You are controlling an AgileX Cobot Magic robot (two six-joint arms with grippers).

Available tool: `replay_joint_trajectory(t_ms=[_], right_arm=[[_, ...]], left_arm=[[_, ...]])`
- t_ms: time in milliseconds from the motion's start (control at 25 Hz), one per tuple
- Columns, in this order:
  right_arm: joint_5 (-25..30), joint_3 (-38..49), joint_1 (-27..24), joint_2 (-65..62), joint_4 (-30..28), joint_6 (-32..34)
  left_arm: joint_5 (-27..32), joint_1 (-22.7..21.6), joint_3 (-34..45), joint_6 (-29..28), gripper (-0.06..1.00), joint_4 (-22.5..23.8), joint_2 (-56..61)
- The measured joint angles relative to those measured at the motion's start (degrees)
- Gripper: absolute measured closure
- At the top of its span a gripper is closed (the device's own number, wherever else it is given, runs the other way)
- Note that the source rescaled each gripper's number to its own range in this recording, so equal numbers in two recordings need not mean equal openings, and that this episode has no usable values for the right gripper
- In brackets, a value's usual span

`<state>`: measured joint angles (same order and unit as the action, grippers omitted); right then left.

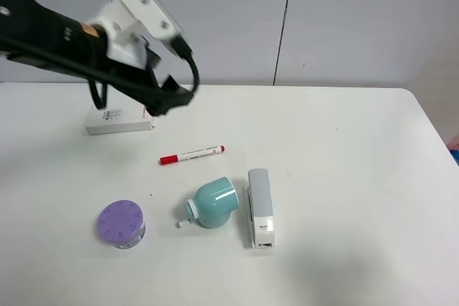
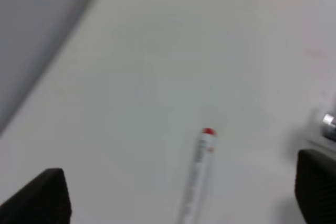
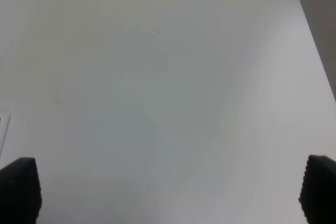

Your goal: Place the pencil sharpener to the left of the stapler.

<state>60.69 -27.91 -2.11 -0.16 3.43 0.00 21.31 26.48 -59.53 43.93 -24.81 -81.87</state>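
The mint-teal pencil sharpener (image 1: 214,202) lies on its side on the white table, its white collar and crank stub pointing left. The grey-and-white stapler (image 1: 260,206) lies just to its right, with only a narrow gap between them. My left gripper (image 1: 168,91) hangs open and empty above the table's back left, well away from both. In the left wrist view its gripper (image 2: 181,195) shows two dark fingertips (image 2: 47,198) far apart. My right gripper (image 3: 168,187) is open over bare table and is outside the exterior high view.
A red-capped marker (image 1: 191,154) (image 2: 197,177) lies behind the sharpener. A flat white box (image 1: 118,120) sits at the back left under the left arm. A purple round lidded disc (image 1: 120,223) stands at the front left. The table's right edge (image 1: 430,134) is near.
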Motion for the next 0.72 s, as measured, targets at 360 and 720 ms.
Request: replay_joint_trajectory(t_ms=[360, 720], right_arm=[[0.0, 0.0, 0.0, 0.0, 0.0, 0.0], [0.0, 0.0, 0.0, 0.0, 0.0, 0.0]], left_arm=[[5.5, -21.6, 0.0, -21.5, 0.18, 10.3, 24.1], [20.9, -34.0, 6.5, -26.2, 0.18, 13.9, 55.3]])
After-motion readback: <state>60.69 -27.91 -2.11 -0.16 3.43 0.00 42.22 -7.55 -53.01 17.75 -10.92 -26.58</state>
